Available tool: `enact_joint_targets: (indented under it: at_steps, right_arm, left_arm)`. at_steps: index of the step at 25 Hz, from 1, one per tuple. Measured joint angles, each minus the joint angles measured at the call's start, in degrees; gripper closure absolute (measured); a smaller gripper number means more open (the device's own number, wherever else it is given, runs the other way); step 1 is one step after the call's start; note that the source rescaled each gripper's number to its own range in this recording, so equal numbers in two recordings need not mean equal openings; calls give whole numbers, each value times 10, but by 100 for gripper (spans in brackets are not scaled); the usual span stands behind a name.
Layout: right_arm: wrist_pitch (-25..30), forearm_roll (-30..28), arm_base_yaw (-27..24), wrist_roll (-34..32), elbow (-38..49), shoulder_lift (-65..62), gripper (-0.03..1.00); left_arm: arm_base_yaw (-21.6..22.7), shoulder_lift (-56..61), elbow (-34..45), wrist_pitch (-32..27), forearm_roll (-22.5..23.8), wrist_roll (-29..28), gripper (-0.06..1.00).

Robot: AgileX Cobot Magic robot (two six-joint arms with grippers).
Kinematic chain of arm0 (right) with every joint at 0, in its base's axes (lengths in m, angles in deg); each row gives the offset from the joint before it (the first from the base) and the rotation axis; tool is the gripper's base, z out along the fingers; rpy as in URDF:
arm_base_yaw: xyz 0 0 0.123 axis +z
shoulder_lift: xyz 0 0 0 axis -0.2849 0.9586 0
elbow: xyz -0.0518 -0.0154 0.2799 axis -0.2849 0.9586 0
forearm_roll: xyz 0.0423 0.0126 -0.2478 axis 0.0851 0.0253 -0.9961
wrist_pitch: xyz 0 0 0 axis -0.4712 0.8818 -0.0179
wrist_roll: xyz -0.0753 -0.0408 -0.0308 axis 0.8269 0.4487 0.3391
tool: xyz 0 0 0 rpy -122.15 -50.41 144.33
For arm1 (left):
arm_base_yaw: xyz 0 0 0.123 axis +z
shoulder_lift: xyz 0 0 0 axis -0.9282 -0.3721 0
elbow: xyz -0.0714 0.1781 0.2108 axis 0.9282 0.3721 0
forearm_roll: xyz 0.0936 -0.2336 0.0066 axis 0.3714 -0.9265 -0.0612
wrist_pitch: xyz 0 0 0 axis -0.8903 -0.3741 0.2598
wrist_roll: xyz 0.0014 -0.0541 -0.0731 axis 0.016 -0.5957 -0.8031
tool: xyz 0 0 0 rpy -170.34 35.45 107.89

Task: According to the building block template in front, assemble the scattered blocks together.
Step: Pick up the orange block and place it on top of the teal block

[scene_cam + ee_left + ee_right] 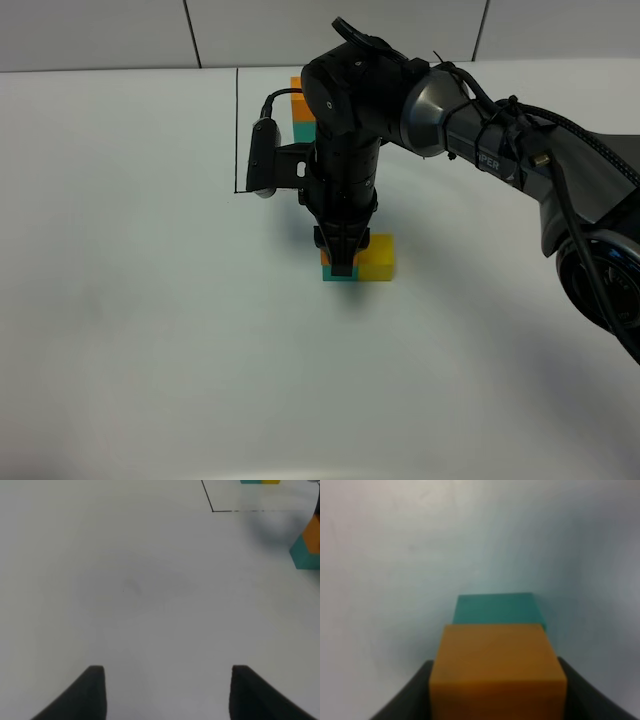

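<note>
- Exterior high view: the right gripper (341,262) points straight down at the middle of the white worktop (150,330), closed on the orange block (326,259); that block sits on or just above the teal block (336,275), and the yellow block (378,257) stands touching the teal one's side; the template (300,108) lies further back, just inside the black corner line (238,130), mostly hidden by the arm; the left gripper is out of sight here.
- Left wrist view: the left gripper (167,692) hangs over bare worktop, its jaws partly apart and holding nothing; the orange and teal blocks show at the frame's edge, well apart from it.
- Right wrist view: the jaws clamp the orange block's sides; the teal block shows beyond and beneath it; whether the two touch I cannot tell.
- Step in hand, as I judge it: seating the orange block on the teal one, the last piece; the next move calls for squaring the edges, then opening the jaws and lifting straight up without nudging the stack.
</note>
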Motion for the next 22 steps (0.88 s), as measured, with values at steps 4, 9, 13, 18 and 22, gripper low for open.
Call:
enact_joint_targets:
  at_steps: [4,9,13,18,22]
  right_arm:
    - [-1,0,0,1,0,0,94]
    - [-5,0,0,1,0,0,94]
    - [-8,0,0,3,0,0,93]
    - [-17,-12,0,3,0,5,71]
    - [-18,-20,0,4,0,8,47]
  left_arm:
    - [0,0,0,0,0,0,73]
    - [0,0,0,0,0,0,73]
    - [0,0,0,0,0,0,73]
    - [0,0,0,0,0,0,73]
    - [0,0,0,0,0,0,73]
